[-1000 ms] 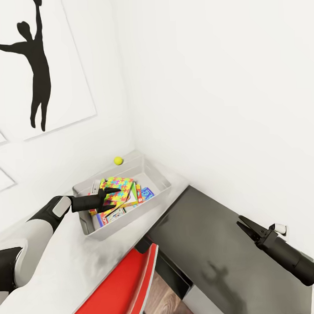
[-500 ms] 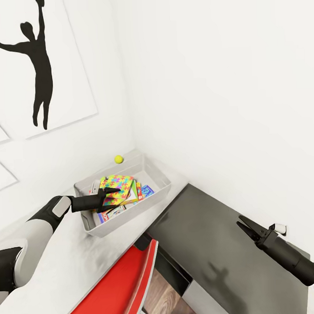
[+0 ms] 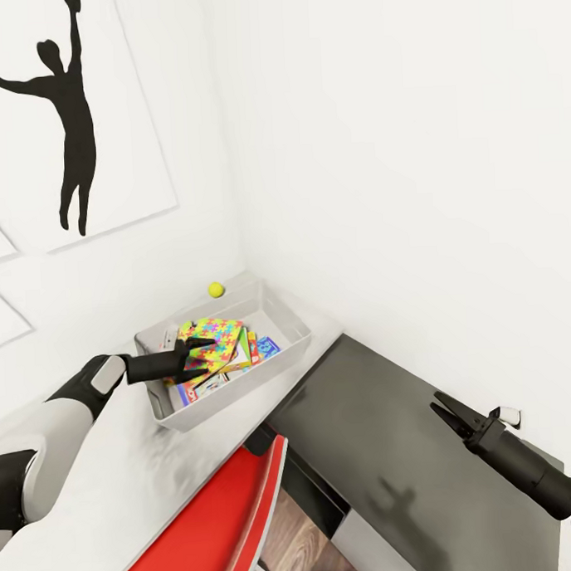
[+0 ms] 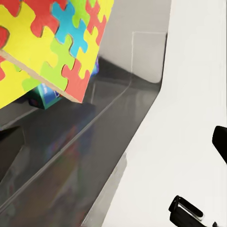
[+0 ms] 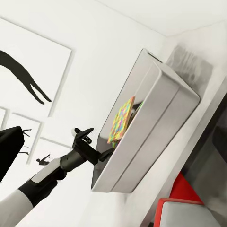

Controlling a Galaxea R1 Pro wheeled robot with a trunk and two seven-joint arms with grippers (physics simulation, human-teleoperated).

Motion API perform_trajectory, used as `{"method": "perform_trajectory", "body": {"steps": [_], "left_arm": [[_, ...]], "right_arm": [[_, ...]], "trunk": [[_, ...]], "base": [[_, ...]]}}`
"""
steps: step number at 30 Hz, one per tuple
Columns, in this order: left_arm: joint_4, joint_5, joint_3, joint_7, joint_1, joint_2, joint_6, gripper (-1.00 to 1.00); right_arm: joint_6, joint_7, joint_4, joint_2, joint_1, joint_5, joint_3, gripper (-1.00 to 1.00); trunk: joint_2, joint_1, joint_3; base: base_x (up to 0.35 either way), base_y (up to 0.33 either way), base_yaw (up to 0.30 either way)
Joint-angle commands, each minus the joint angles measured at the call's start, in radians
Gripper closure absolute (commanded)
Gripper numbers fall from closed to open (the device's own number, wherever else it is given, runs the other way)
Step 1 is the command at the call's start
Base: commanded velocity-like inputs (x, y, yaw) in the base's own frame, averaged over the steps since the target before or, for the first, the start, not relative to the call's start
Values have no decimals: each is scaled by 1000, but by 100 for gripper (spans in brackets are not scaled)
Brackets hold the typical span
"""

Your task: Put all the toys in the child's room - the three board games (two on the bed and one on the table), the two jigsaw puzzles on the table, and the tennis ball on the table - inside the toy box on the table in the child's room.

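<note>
The grey toy box (image 3: 240, 397) stands on the table (image 3: 111, 484) in the room's corner. A jigsaw puzzle (image 3: 213, 337) lies tilted on top of its contents, over the small blue board game (image 3: 267, 348) and another game box (image 3: 199, 391). The tennis ball (image 3: 216, 289) rests on the table behind the box, by the wall. My left gripper (image 3: 199, 357) hangs open over the box's near-left rim, beside the puzzle (image 4: 42, 42) and holding nothing. My right gripper (image 3: 439, 407) is open above the dark shelf unit (image 3: 383, 431), far from the box (image 5: 156, 127).
A red chair (image 3: 229, 512) stands tucked against the table's front edge, below the box. White walls close the corner right behind the box. Framed silhouette pictures (image 3: 71, 120) hang on the left wall. The lower dark shelf unit extends to the right of the table.
My left gripper has drawn back a little from the puzzle, which stays lying in the box. The view shifted slightly early on. The right arm has not moved.
</note>
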Motion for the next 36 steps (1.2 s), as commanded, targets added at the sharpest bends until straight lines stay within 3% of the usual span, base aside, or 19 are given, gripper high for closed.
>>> {"method": "perform_trajectory", "body": {"steps": [1, 8, 17, 27, 33, 36], "left_arm": [[-12, -10, 6, -21, -1, 5, 4, -100], [-92, -10, 3, -136, 4, 43, 4, -100], [-103, -11, -22, -195, 5, 74, 4, -100], [-107, -13, -24, -247, 5, 100, 4, -100], [-179, -14, -40, -255, 6, 148, 4, -100], [-284, -13, -90, -258, 8, 196, 4, -100]], "right_arm": [[6, 1, 0, 0, -1, -3, -1, -100], [6, 1, 0, 0, -1, -3, -1, -100], [6, 1, 0, 0, -1, -3, -1, -100], [6, 1, 0, 1, -1, -3, -1, -100], [6, -2, -1, 1, -1, -3, -1, -100], [6, -4, -1, 1, -1, -3, -1, -100]], "trunk": [[-2, 1, -2], [-2, 1, -2], [-2, 1, -2], [-2, 1, -2], [-2, 1, -2], [-2, 1, -2]], "base": [[0, 0, 0], [0, 0, 0], [0, 0, 0], [0, 0, 0], [0, 0, 0], [0, 0, 0]]}}
